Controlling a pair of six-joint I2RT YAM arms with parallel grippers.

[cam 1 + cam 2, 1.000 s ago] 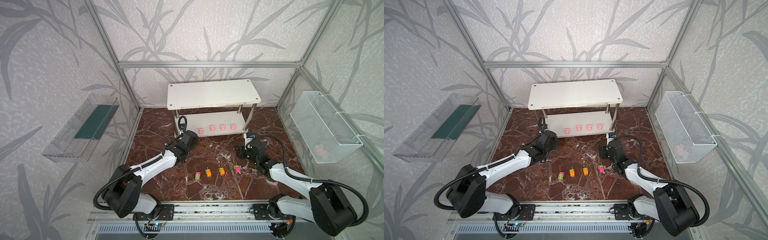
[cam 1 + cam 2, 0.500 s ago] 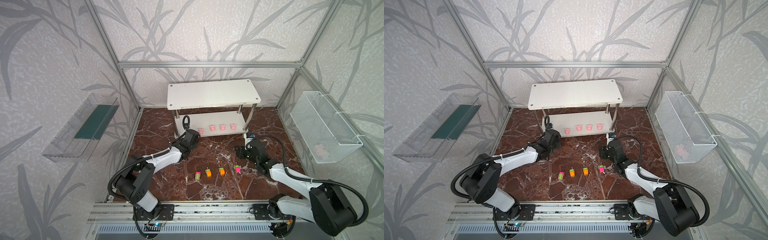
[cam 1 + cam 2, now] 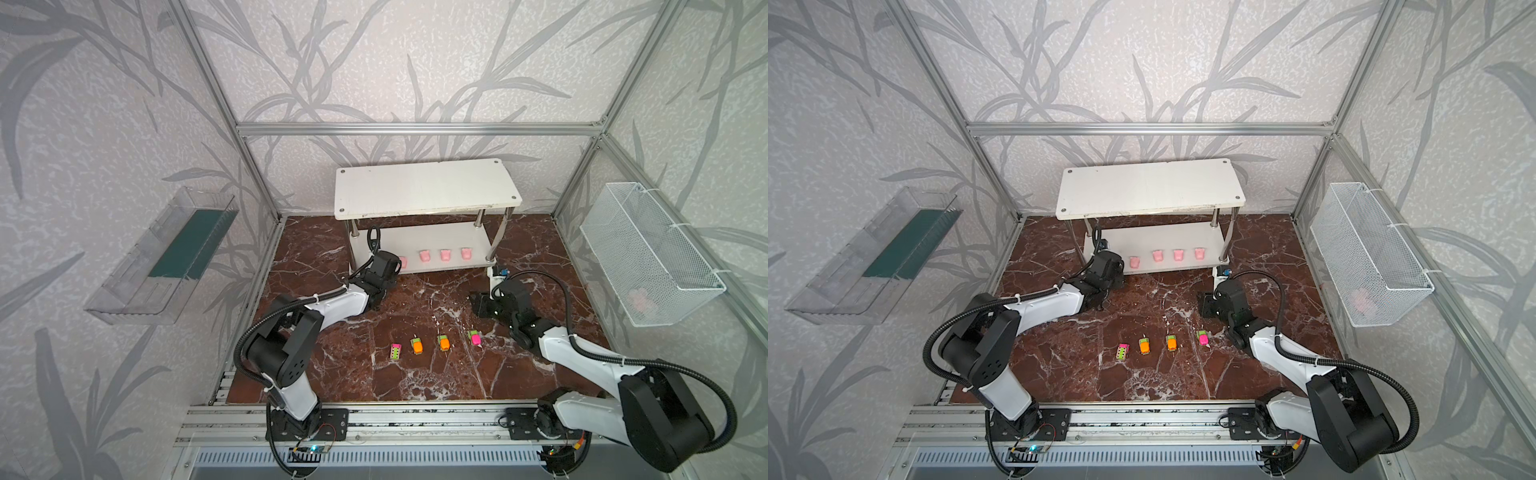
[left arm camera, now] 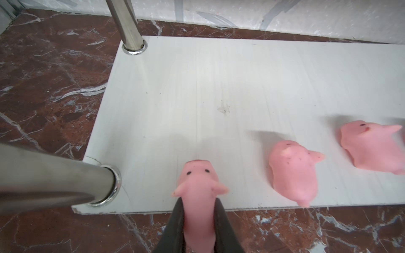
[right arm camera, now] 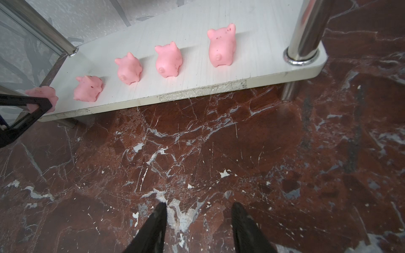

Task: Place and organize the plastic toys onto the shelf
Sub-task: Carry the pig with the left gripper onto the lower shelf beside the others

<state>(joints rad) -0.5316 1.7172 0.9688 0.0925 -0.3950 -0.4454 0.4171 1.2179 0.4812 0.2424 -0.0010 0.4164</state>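
Left end effector point(image 4: 198, 202) pinches a pink pig toy point(image 4: 198, 181) at the lower board of the white two-tier shelf point(image 4: 219, 87), beside a chrome post point(image 4: 54, 186), hidden in both top views. Four pink pigs point(image 5: 168, 59) stand alongside. Right end effector point(image 5: 198, 208) is spread over the marble surface point(image 5: 219, 142). Left arm has moved nearer

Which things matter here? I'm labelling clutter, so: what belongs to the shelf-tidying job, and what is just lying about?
Job: shelf; four pigs on its lower board; fifth pig in the left gripper; four toy cars on the floor.
Lying about: clear wall tray; wire basket.
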